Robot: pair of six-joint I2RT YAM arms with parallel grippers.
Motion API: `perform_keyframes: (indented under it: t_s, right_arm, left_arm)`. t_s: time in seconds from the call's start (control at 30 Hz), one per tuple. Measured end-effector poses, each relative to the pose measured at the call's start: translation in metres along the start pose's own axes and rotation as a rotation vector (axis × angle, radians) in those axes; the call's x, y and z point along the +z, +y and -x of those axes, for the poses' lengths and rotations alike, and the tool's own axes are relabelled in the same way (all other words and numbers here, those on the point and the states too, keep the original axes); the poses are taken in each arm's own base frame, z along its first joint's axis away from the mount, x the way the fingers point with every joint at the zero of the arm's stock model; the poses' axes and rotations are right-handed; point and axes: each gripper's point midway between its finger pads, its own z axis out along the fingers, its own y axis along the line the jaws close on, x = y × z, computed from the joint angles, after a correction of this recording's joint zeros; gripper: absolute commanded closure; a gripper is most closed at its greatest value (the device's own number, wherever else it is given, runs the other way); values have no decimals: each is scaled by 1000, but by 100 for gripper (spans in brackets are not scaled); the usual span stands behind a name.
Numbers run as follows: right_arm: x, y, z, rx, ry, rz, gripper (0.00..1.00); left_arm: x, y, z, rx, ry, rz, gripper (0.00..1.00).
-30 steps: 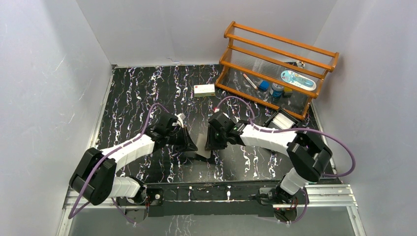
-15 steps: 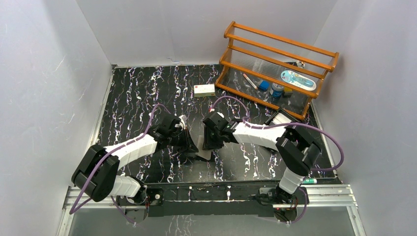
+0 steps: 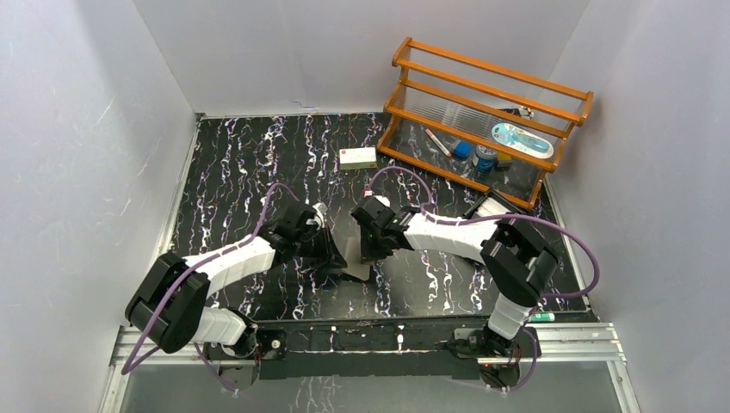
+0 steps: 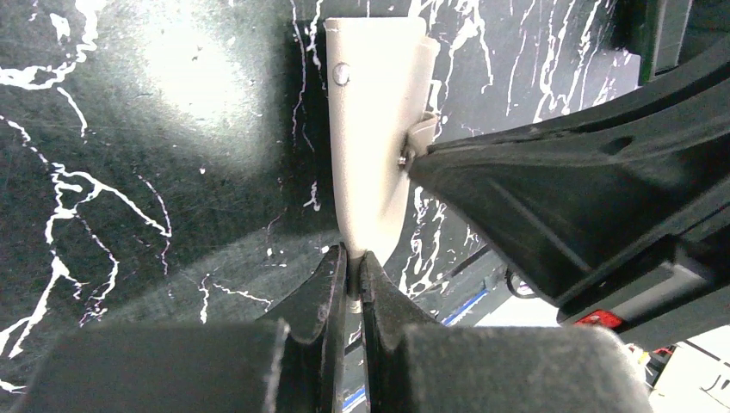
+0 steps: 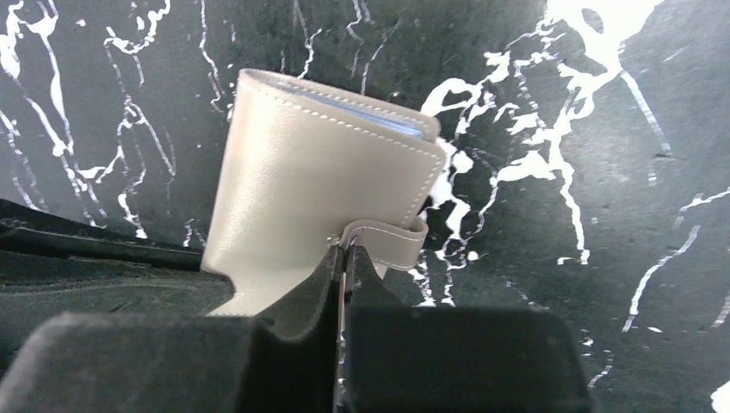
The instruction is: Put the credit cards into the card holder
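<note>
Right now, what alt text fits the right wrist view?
The right end effector pinches the snap tab of a folded grey-taupe card holder, with light blue showing along its top edge. Behind it lies a black, white-veined table.

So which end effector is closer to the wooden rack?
Right. The right end effector, pinching the card holder, sits in front of the wooden rack near its left end; the left end effector grips the holder's other edge, farther left.

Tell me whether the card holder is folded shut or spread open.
Folded: the card holder has its covers together, only a thin blue edge showing.
</note>
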Motion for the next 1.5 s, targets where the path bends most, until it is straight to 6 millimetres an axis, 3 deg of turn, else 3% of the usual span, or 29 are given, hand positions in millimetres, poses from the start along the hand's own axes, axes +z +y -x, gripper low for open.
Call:
perform_keyframes:
  t_s: [0.27, 0.53, 0.73, 0.9, 1.1, 1.3, 1.5]
  right_arm:
    - [-4, -15, 9, -43, -51, -71, 100]
    - [-41, -13, 12, -35, -129, 35, 100]
    - [-72, 8, 21, 0, -178, 196, 100]
    - [-91, 29, 27, 36, -203, 331, 100]
    - [-91, 36, 29, 62, -190, 377, 100]
    - [-83, 23, 29, 88, -181, 366, 100]
    - [-73, -6, 27, 135, -175, 318, 100]
  left_arm:
    - [1, 7, -4, -13, 3, 17, 98]
    - [-1, 18, -7, -20, 3, 69, 48]
    - [-18, 15, 3, -3, -57, 109, 34]
    - [-34, -5, 13, 37, -115, 49, 30]
    - [-37, -8, 12, 55, -113, 31, 29]
    - [-35, -6, 11, 69, -100, 36, 28]
    - [-22, 0, 8, 69, -62, 50, 30]
